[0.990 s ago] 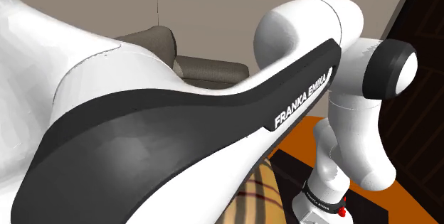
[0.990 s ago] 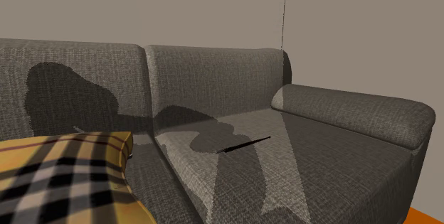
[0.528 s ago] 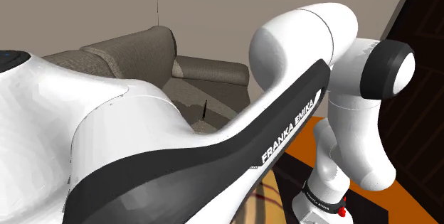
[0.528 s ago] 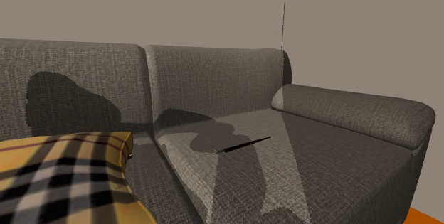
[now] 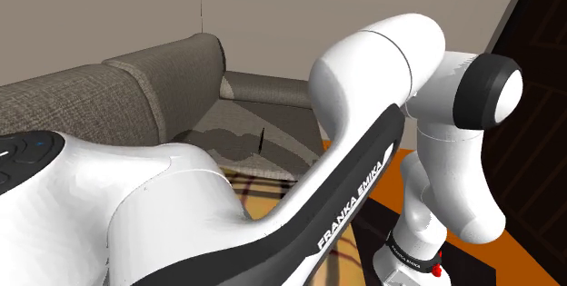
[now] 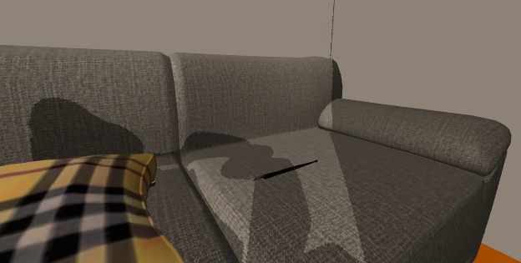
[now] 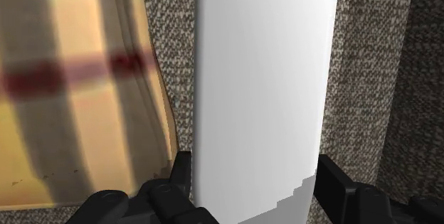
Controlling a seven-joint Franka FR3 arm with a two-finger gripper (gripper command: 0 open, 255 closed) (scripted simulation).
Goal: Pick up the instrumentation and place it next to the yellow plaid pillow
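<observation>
White Franka arm [image 5: 363, 84] is folded tight. In the shoulder view a long link with a dark band runs from the lower left up to a bulky white elbow. From there it passes a dark-capped joint and drops to the base at the lower right, over the orange floor [image 5: 400, 162]. The hand faces the grey fabric sofa [image 6: 250, 94]. In the wrist view the all-black two-finger gripper [image 7: 255, 162] has its fingers [image 7: 181, 176] set wide apart, gripping a wide white object. A plain white surface, part of that object, shows between them. Yellow plaid pillow [image 6: 75, 207] lies on the sofa seat, just beside the gripper. Thin black stick-like instrument [image 6: 285, 169] lies flat on the other seat cushion, nearer the armrest. It is well apart from the pillow and untouched.
</observation>
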